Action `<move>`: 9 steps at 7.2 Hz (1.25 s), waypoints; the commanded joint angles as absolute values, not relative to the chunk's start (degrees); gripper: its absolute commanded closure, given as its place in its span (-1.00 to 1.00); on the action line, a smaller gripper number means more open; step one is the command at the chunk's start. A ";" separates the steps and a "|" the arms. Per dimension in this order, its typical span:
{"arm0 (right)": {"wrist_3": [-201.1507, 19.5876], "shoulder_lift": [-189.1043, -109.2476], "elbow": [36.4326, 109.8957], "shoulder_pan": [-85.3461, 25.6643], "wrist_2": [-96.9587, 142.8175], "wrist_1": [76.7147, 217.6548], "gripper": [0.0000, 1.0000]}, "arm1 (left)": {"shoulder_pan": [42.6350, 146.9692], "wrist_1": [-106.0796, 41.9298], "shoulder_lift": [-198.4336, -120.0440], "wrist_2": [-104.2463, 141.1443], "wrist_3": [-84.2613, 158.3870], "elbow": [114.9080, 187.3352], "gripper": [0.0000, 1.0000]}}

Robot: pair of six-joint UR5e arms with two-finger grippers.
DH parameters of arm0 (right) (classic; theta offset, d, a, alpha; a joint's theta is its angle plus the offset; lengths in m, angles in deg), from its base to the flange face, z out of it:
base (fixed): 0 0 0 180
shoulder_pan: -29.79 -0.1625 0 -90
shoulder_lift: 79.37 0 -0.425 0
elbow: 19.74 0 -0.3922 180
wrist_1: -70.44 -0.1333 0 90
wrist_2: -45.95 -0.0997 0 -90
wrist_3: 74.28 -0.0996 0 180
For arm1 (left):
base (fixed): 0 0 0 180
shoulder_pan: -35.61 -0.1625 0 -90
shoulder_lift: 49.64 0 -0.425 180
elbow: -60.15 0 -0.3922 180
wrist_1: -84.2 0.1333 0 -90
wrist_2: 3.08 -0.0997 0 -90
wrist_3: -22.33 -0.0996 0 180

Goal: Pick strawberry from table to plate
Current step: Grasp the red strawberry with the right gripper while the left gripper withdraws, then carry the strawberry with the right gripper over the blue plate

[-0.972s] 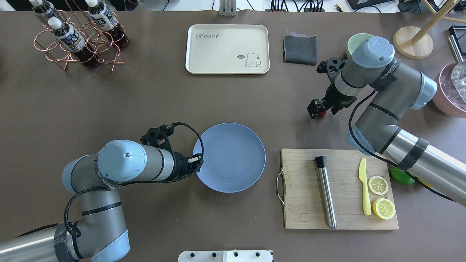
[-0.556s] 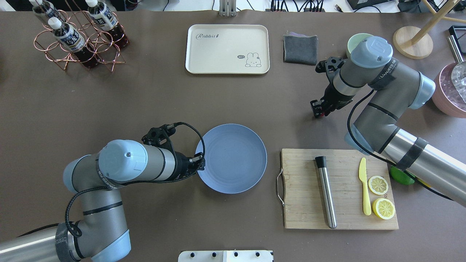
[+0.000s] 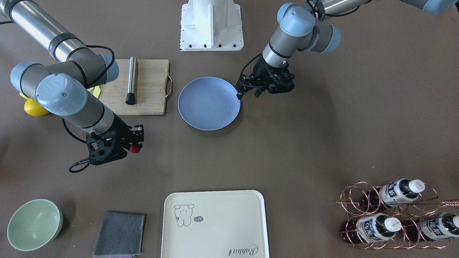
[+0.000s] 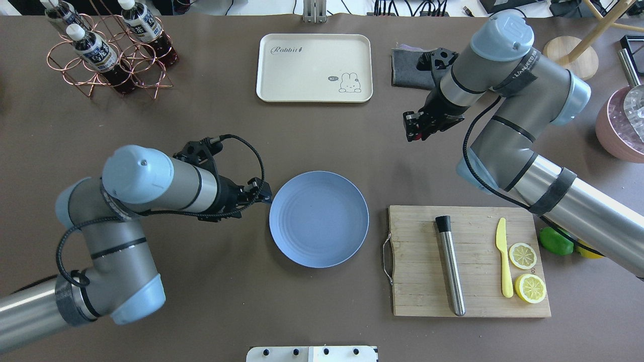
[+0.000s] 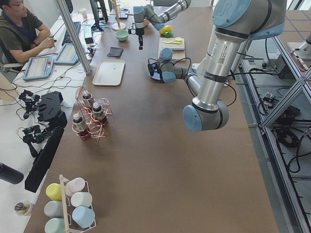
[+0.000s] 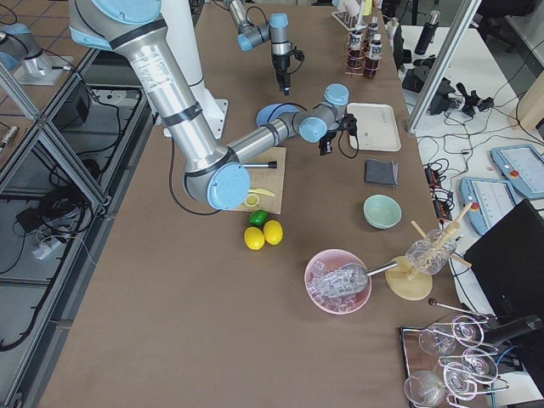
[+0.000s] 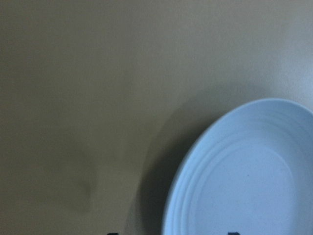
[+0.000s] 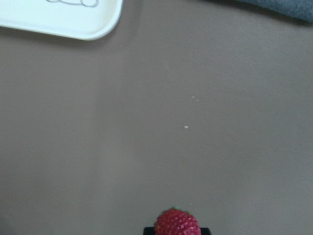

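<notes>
The bench [image 4: 201, 125] is overhung by both tools. The plate [image 4: 318, 218] is seen just beside the left tool [image 4: 264, 192], whose jaws are held apart. The strawberry [image 8: 177, 223] is clamped in the right tool [image 4: 412, 131], well apart from the plate.

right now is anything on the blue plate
Nothing: the plate shows bare all over, no part covered. The strawberry is in the right gripper, apart from it.
</notes>
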State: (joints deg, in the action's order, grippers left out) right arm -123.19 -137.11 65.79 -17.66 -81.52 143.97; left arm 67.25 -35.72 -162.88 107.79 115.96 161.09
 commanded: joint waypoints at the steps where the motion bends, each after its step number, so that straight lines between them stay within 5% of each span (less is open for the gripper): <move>1: -134.70 -134.31 70.06 -11.21 -78.09 144.27 1.00 | 79.50 -31.57 -158.91 119.30 99.86 160.70 -0.64; 5: -144.50 -131.84 71.67 3.75 -63.76 144.18 1.00 | 88.86 -28.38 -152.66 123.48 80.53 158.59 -0.65; 9: -144.51 -130.78 69.47 6.24 -60.57 144.09 1.00 | 88.96 -28.65 -151.69 123.48 80.52 158.67 -0.66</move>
